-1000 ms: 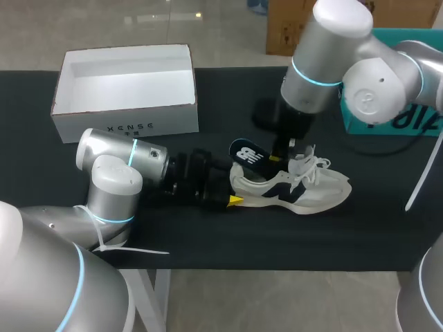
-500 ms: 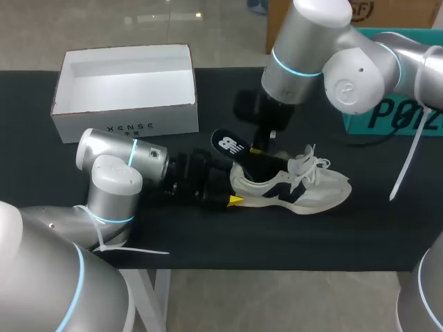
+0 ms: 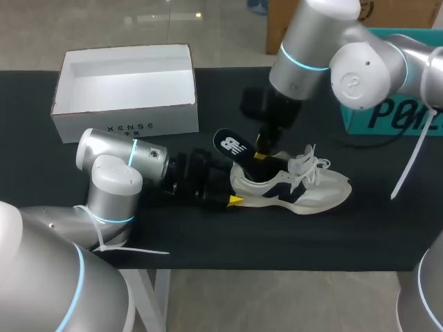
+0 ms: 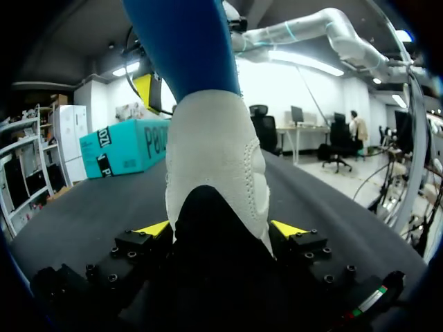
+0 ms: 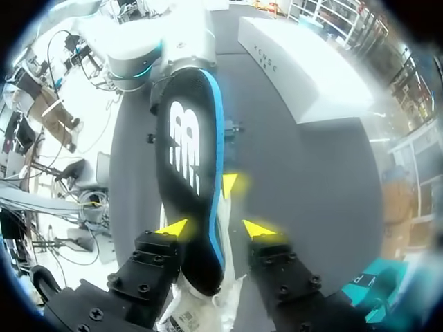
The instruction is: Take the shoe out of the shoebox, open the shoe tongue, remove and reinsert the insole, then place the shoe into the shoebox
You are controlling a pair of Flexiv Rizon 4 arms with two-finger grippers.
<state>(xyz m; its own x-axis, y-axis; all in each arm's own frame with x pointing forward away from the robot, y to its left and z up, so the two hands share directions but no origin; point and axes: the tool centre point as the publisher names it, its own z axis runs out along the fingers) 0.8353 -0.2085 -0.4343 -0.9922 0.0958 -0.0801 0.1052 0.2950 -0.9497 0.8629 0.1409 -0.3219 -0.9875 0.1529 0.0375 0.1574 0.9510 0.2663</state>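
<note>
shoe (image 3: 304, 190): white sneaker, dark side panels, white laces; upright on its sole, centre-right, heel pointing left, toe right | insole (image 3: 232, 146): black, white logo, blue edge; tilted, lower end in the shoe opening, free end raised toward upper left | shoebox (image 3: 124, 97): white, open-topped; upper left, apart from shoe

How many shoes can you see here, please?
1. The shoe lies on the table beside the shoebox, its heel in the left hand; the right hand is opening by the insole, not gripping it, at its opening. No other shows.
</note>
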